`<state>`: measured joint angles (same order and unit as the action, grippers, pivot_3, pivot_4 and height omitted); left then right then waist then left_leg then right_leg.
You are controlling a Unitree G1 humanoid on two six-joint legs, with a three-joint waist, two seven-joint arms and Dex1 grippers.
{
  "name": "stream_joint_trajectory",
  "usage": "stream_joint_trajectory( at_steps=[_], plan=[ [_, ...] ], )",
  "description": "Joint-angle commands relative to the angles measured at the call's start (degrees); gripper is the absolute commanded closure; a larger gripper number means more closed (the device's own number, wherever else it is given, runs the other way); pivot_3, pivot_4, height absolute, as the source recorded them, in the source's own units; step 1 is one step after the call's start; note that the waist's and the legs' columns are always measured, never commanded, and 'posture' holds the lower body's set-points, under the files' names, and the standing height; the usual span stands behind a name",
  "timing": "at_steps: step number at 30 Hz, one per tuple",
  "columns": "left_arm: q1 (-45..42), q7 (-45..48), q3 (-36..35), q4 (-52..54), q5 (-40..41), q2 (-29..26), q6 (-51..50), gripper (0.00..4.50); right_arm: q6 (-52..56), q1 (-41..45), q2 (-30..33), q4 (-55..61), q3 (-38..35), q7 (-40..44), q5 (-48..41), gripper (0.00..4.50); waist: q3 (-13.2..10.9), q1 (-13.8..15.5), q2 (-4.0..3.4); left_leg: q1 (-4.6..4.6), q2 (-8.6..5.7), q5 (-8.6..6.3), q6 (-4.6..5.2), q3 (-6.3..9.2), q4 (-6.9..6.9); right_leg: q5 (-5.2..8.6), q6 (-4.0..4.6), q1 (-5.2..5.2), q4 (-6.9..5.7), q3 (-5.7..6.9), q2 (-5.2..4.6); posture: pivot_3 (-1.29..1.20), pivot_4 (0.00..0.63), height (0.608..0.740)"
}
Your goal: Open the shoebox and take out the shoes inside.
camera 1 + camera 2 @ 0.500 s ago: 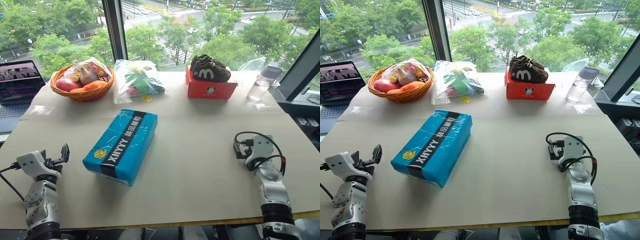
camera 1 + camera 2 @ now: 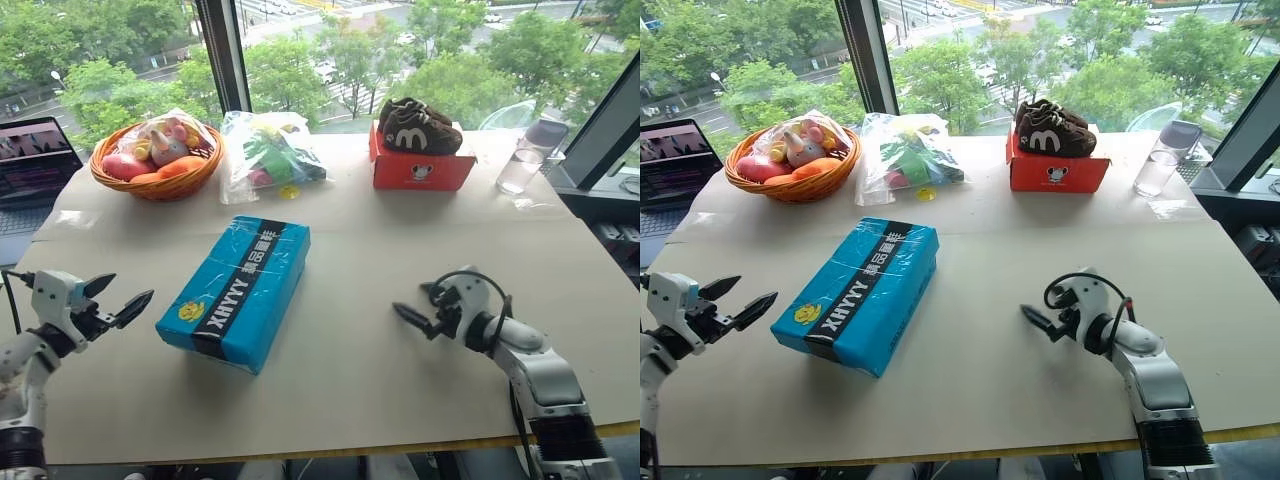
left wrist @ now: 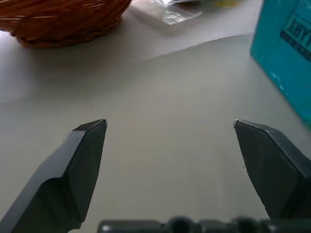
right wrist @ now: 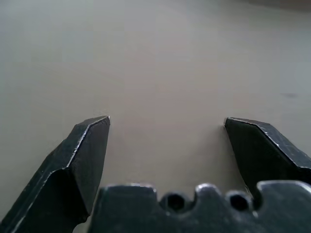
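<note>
- The shoebox [image 2: 236, 291] lay shut on the bench [image 2: 400, 250], between the left tool [image 2: 128, 299] and right tool [image 2: 412, 318], both wide and empty.
- A one-sided push might have skidded the box instead of lifting its lid.

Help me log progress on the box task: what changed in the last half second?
Both arms swung inward toward the shoebox: the left gripper and the right gripper now point at it from either side, open, holding nothing and clear of it. The shoebox stays shut and in place; basket, orange box unchanged.
</note>
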<state>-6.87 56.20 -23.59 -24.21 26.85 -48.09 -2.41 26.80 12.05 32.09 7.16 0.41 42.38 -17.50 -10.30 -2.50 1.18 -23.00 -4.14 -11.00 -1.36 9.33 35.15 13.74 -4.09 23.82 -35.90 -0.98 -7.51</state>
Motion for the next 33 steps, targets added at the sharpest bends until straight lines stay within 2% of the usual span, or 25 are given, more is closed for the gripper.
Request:
stream_joint_trajectory(
  at_steps=[1, 5, 9, 10, 12, 18, 27, 33],
  plan=[
    [-0.64, 8.73, -0.35, 1.09, 1.58, -5.79, -3.64, 1.44, 1.55, 6.36, -1.41, 3.53, 5.95, 2.62, 0.48, 0.72, -0.09, -0.13, 0.08, -0.18, 0.04, 0.02, -0.02, -0.01, -0.05, 0.00, 0.01, 0.29, -0.06, 0.02, 0.05, 0.00, 0.150, 0.740],
    [-1.04, 13.65, 2.14, 3.37, 0.85, -7.90, -6.14, 2.77, 0.87, 11.09, -5.59, 1.43, 11.09, 1.38, 3.64, 2.01, -0.13, -0.15, 0.06, -0.20, 0.15, 0.12, -0.20, -0.04, -0.27, -0.12, 0.19, 0.47, -0.08, 0.03, 0.15, 0.00, 0.150, 0.740],
    [-2.84, 15.37, 4.32, 3.94, -0.65, -8.05, -6.79, 4.34, -0.78, 12.70, -7.45, -1.54, 14.02, 0.97, 6.53, 3.55, -0.18, 0.46, 0.11, -0.24, 0.07, 0.15, -0.28, -0.04, -0.25, -0.15, 0.25, 0.46, -0.02, 0.02, 0.12, 0.00, 0.150, 0.740],
    [-3.26, 15.34, 4.75, 3.59, -1.23, -8.12, -6.45, 4.50, -1.10, 12.65, -7.51, -1.96, 14.29, 0.94, 7.07, 3.81, -0.21, 0.59, 0.17, -0.25, 0.06, 0.15, -0.28, -0.04, -0.22, -0.17, 0.27, 0.45, -0.02, 0.02, 0.12, 0.00, 0.150, 0.740],
    [-3.80, 15.30, 5.12, 3.11, -1.72, -8.09, -6.20, 4.50, -1.48, 12.65, -7.60, -2.52, 14.45, 0.80, 7.74, 4.49, -0.26, 0.59, 0.25, -0.25, 0.07, 0.16, -0.30, -0.04, -0.21, -0.35, 0.56, 0.46, -0.02, 0.03, 0.12, 0.00, 0.150, 0.740],
    [-6.25, 13.21, 9.64, 3.81, -5.67, -5.34, -5.02, 4.50, -0.05, 13.16, -8.43, -3.40, 15.29, 1.14, 8.69, 4.49, -0.26, 0.12, 0.25, -0.15, 0.10, 0.20, -0.36, -0.05, -0.23, -0.32, 0.51, 0.45, -0.12, 0.03, 0.15, 0.00, 0.150, 0.740],
    [-9.82, 11.09, 18.76, 15.53, -6.21, 4.17, -8.47, 4.50, 0.68, 13.80, -9.95, -3.75, 14.83, -0.88, 10.26, 4.49, -0.23, 0.23, 0.30, -0.14, 0.09, 0.22, -0.39, -0.06, -0.12, -0.55, 0.86, 0.41, -0.22, 0.03, 0.15, 0.00, 0.150, 0.740],
    [-11.86, 9.73, 23.46, 21.87, -5.87, 9.12, -11.28, 4.50, 1.54, 14.35, -9.63, -4.43, 11.72, -2.76, 9.75, 4.49, -0.23, 0.45, 0.30, -0.16, 0.06, 0.22, -0.39, -0.06, 0.01, -0.57, 0.86, 0.38, -0.26, 0.03, 0.15, 0.00, 0.150, 0.740]
  ],
)
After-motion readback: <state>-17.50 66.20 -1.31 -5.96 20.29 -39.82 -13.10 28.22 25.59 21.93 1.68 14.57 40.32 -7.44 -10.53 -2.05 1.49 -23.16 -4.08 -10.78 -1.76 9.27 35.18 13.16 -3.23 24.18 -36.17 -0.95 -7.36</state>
